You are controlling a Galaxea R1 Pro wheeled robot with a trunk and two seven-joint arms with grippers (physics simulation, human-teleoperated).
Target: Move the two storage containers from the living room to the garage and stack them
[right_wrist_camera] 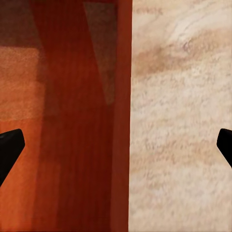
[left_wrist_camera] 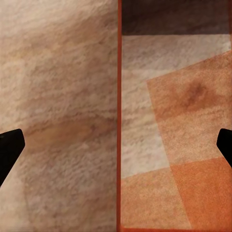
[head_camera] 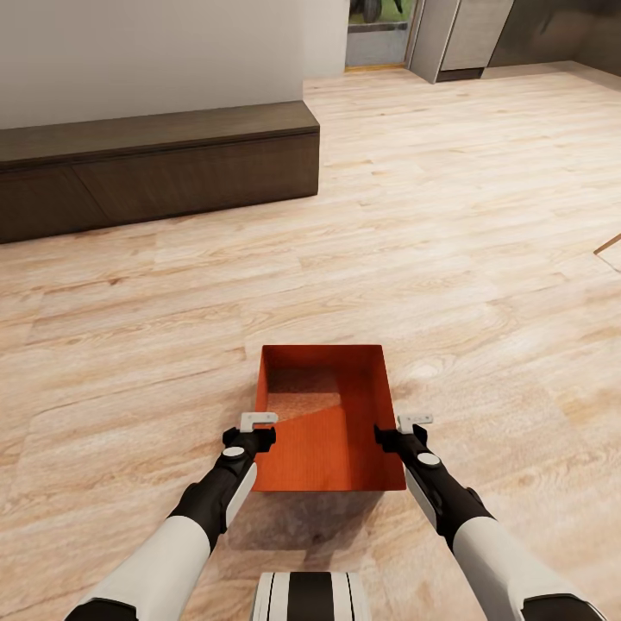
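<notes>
Both jaws apart, each straddling a side wall of the orange bin (head_camera: 332,423): left gripper (head_camera: 258,429) on its left wall, right gripper (head_camera: 398,430) on its right. Neither clamped. Bin sits on the wood floor (head_camera: 448,224); dark low cabinet (head_camera: 155,168) well beyond.

A long, low dark-brown cabinet (head_camera: 155,168) stands against a plain pale wall (head_camera: 164,52) at the far left, its flat top bare. Past its end, an opening (head_camera: 377,33) at the back shows greenery outside. Beside that opening rise grey panels (head_camera: 470,34). At the right edge, a slim wooden piece (head_camera: 608,244) pokes in at an angle.
</notes>
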